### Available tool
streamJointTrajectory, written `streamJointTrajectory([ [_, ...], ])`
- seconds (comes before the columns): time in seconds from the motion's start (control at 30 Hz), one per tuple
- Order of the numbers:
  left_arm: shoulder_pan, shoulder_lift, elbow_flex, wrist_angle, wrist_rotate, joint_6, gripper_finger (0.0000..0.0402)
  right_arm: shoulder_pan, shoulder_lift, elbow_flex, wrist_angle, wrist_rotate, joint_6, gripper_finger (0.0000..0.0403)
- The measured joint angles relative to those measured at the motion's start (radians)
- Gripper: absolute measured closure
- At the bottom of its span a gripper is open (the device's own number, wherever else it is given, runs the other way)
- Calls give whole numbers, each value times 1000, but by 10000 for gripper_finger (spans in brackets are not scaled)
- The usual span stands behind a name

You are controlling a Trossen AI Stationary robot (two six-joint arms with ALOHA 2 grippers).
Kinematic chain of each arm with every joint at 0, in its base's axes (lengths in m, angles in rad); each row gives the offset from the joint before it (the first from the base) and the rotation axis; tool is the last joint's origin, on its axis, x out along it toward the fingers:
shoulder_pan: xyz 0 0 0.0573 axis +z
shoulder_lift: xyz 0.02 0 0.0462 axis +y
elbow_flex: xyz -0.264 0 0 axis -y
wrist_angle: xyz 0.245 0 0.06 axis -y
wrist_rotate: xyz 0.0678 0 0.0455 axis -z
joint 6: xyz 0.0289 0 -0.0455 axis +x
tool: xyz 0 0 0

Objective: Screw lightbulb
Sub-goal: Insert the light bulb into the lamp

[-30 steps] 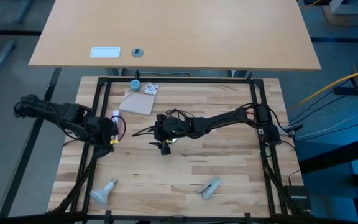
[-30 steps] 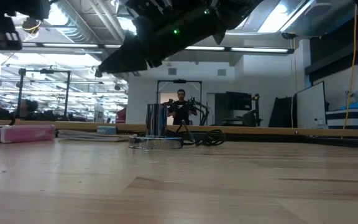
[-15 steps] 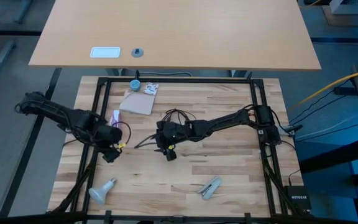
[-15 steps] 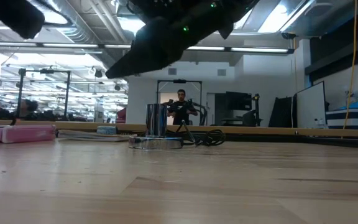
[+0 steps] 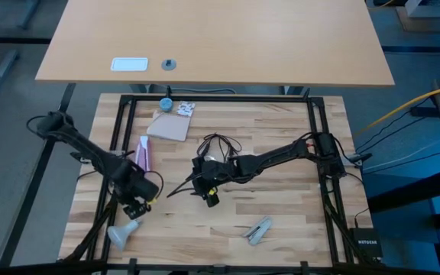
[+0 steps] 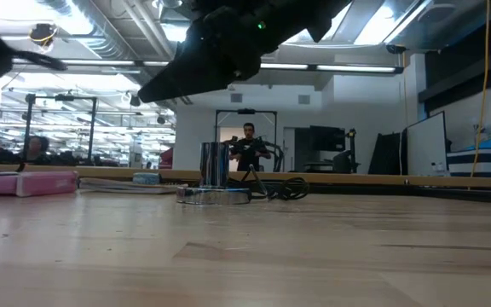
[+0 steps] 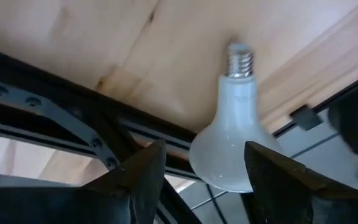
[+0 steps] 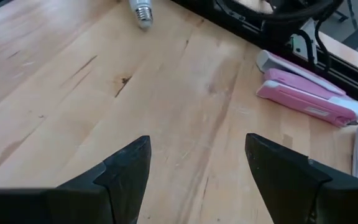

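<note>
From above, the lightbulb (image 5: 124, 232) lies at lower left of the surface (image 5: 281, 206), the open left hand (image 5: 134, 208) just above it, a pink stapler (image 5: 143, 152) higher, while the open right hand (image 5: 209, 197) hovers mid-frame; low view shows a silver disc (image 6: 213, 194).

The lightbulb (image 5: 124, 233) lies at the table's (image 5: 281, 221) front-left corner, near the left pincer (image 5: 134, 208).
</note>
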Motion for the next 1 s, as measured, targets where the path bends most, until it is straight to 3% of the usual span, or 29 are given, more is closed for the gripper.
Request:
streamJointTrajectory([
  [0.4, -107, 90, 0, 271, 45, -54, 189, -1, 0, 0, 0, 2, 0, 137],
  [0.63, -147, 103, -6, 291, 9, -109, 189, 0, 0, 0, 0, 2, 0, 137],
  [1.0, -165, 238, -7, 362, 30, -81, 189, 0, 0, 0, 2, 2, 1, 137],
])
